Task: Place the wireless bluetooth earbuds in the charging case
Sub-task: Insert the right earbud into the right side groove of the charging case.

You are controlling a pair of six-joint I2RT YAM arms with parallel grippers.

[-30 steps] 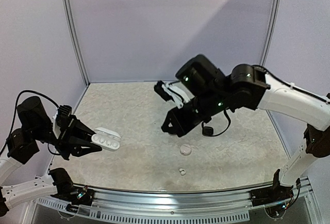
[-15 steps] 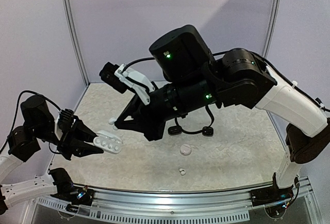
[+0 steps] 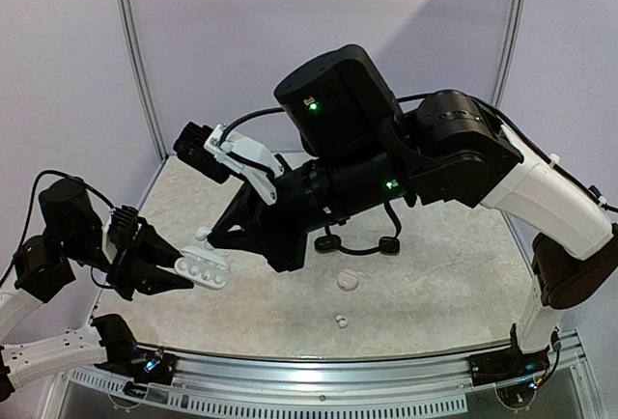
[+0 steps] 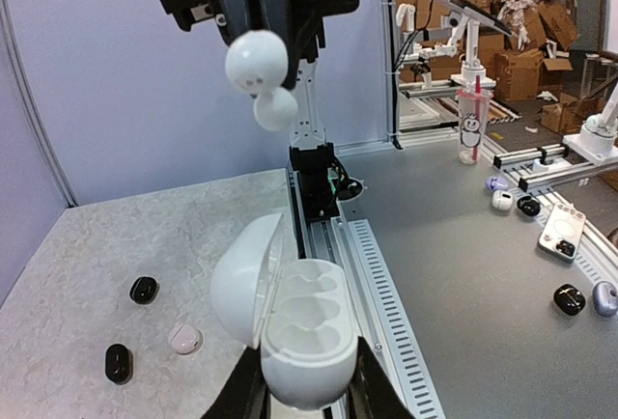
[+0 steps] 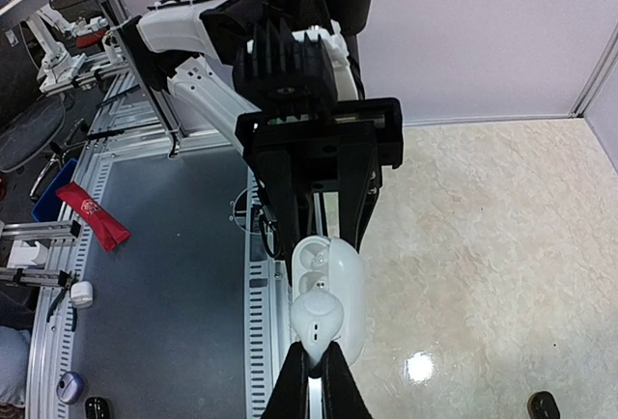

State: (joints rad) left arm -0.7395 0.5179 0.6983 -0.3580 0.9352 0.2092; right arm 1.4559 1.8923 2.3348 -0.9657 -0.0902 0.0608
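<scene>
Aloft, a white earbud sits pinched in the closed tips of the right gripper, just above the open charging case. The left gripper clamps that case in the air. Two small black cases and a pale earbud lie scattered on the counter below.

You've got one white earbud poised in the air above the white charging case, whose lid stands open with its wells facing up.

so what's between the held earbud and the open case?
Nothing, just air: left wrist view shows a bare gap from the white earbud in the right gripper down to the open case.
</scene>
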